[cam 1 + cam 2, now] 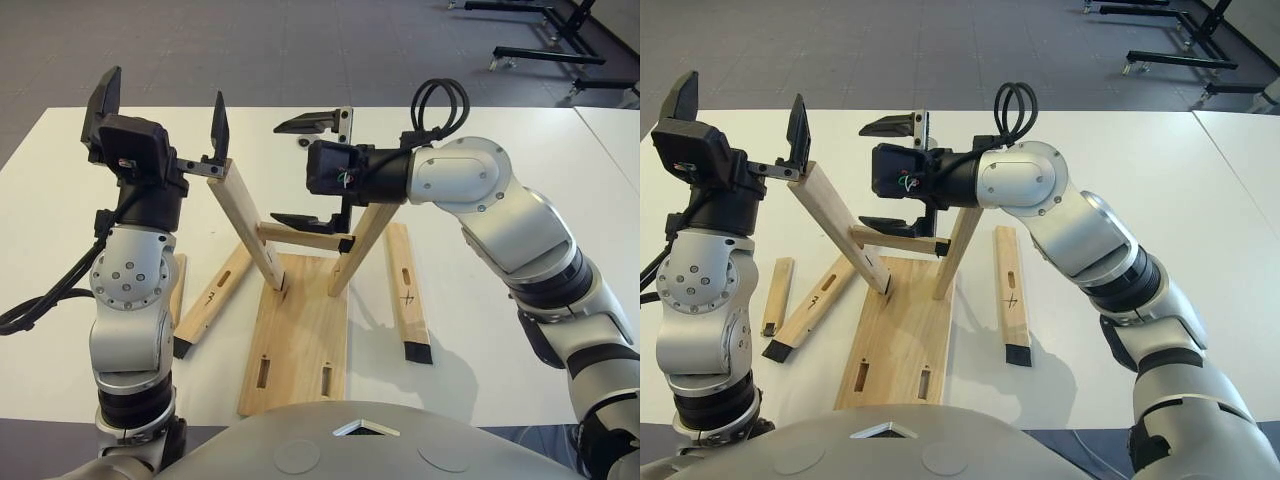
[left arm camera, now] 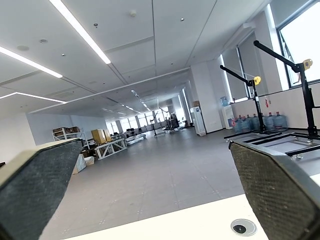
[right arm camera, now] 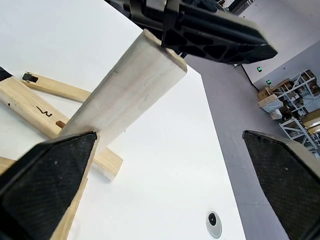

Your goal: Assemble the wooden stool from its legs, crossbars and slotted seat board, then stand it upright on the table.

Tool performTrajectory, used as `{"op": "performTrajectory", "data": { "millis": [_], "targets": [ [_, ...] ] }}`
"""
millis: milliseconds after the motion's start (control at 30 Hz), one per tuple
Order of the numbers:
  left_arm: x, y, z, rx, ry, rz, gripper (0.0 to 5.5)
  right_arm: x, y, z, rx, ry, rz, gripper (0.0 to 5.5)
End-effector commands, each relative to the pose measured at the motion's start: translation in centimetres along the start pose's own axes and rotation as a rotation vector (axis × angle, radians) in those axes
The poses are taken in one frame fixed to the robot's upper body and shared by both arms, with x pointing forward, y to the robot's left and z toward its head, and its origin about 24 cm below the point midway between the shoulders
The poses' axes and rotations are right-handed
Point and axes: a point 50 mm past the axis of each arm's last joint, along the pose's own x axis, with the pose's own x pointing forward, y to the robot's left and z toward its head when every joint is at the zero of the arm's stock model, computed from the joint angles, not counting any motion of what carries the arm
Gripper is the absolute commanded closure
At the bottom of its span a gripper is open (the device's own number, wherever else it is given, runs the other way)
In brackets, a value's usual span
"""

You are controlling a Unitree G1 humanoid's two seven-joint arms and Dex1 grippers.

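Note:
The slotted seat board [image 1: 300,335] lies flat on the white table [image 1: 459,260]. Two legs stand slanted in its far slots, a left leg [image 1: 248,225] and a right leg [image 1: 362,248], joined by a crossbar [image 1: 300,237]. My left gripper [image 1: 162,115] is open, fingers pointing up, its base right beside the left leg's top. My right gripper [image 1: 305,170] is open between the two leg tops, its lower finger just above the crossbar. In the right wrist view the left leg [image 3: 125,95] runs between the open pads [image 3: 45,185].
A loose leg [image 1: 213,297] and a short crossbar [image 1: 178,290] lie left of the board. Another loose leg [image 1: 408,292] lies to its right. Black metal stands [image 1: 550,40] are on the floor beyond the table's far edge.

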Motion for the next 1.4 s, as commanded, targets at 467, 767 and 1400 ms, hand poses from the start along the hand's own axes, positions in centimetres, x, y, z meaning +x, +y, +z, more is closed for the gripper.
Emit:
{"op": "performTrajectory", "data": {
  "millis": [467,767,1400],
  "targets": [
    [0.4,-0.2,0.2,0.008,-0.009,-0.009,0.14,1.6,1.9,-1.7,-0.03,0.07,0.067,0.1],
    [0.4,-0.1,0.3,0.017,-0.011,-0.014,0.14,1.9,2.1,-1.8,-0.021,0.087,0.067,0.1],
    [0.8,0.0,0.3,0.019,-0.027,-0.026,0.14,1.4,2.8,-2.2,0.042,0.126,0.117,0.1]
  ]
}}
